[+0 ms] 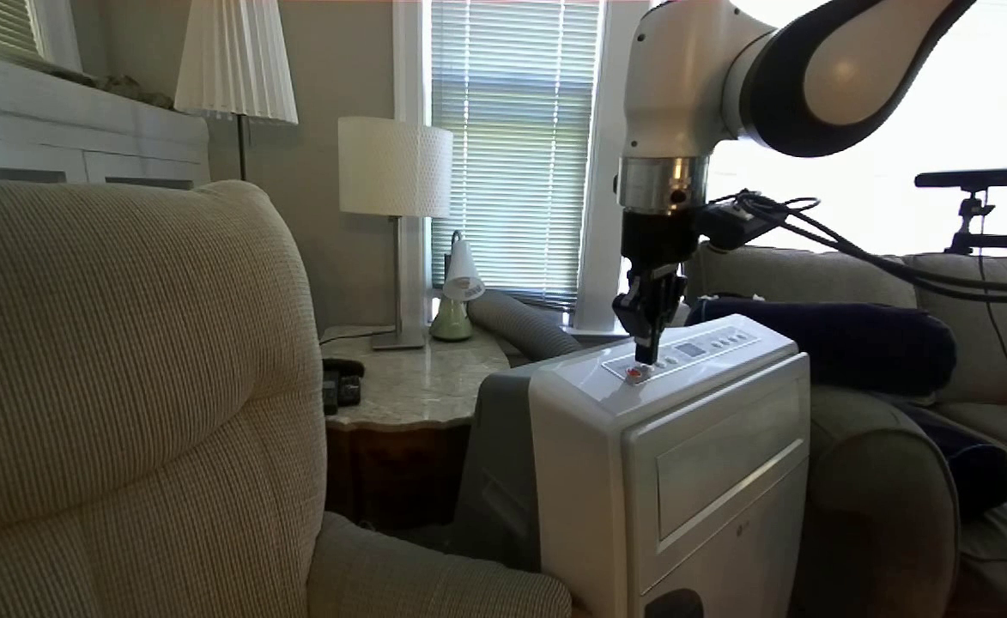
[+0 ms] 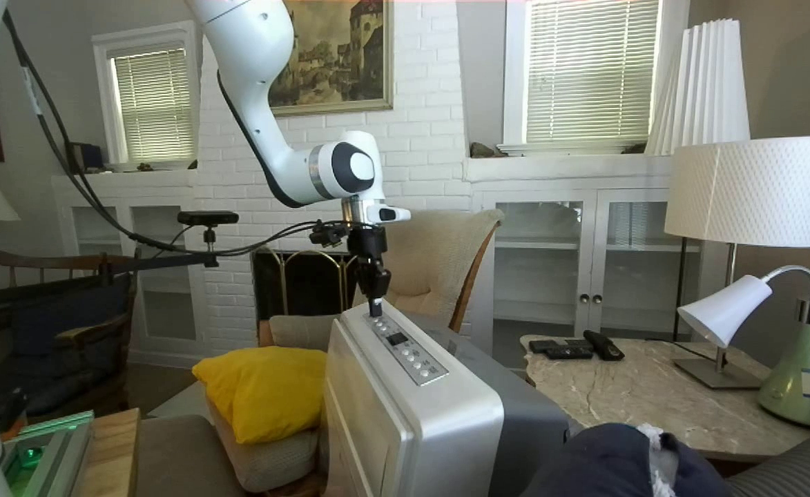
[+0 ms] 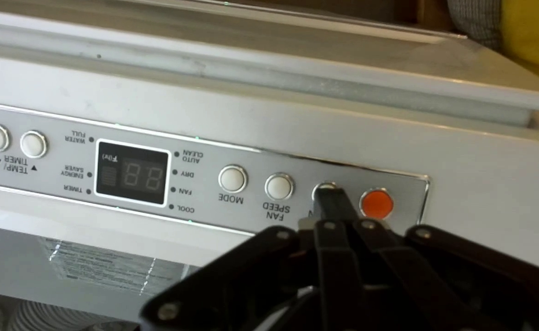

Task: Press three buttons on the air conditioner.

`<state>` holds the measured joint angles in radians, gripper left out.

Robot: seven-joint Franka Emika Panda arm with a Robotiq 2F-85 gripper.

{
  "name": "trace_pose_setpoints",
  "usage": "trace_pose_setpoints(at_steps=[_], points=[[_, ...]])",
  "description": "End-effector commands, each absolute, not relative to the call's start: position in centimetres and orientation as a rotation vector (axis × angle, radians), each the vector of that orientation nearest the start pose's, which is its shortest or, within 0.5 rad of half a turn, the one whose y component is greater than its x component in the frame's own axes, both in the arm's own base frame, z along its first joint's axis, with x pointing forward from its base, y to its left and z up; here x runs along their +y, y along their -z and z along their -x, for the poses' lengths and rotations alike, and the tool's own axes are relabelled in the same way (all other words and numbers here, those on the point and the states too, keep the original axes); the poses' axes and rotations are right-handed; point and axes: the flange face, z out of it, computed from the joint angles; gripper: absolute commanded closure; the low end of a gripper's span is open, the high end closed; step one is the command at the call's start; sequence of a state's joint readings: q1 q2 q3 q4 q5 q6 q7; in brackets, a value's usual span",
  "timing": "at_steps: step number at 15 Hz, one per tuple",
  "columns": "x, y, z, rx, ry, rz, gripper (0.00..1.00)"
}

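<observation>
Air conditioner [image 1: 683,481] stands upright; side table [image 2: 625,386] behind it, armchair [image 1: 125,343] just beside it, yellow pillow [image 2: 266,393] near it in an exterior view. Gripper [image 1: 647,350] points down at the air conditioner's top, jaws narrow, tips together. In wrist view, they partly cover a white button [image 3: 326,185] next to the orange button [image 3: 377,204]; can't tell if it's pressed in.
</observation>
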<state>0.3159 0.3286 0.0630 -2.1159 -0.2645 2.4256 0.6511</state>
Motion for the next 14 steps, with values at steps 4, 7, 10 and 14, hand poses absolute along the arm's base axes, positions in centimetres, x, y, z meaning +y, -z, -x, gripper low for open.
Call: trace_pose_setpoints(at_steps=[4,7,10,14], points=[[19.4,-29.4,-53.2,0.143,0.142,3.300,1.00],[18.6,-30.4,-53.0,0.180,0.128,3.336,1.00],[18.2,-30.5,-52.7,0.170,0.093,3.362,1.00],[18.2,-29.7,-52.1,0.143,0.076,3.370,1.00]])
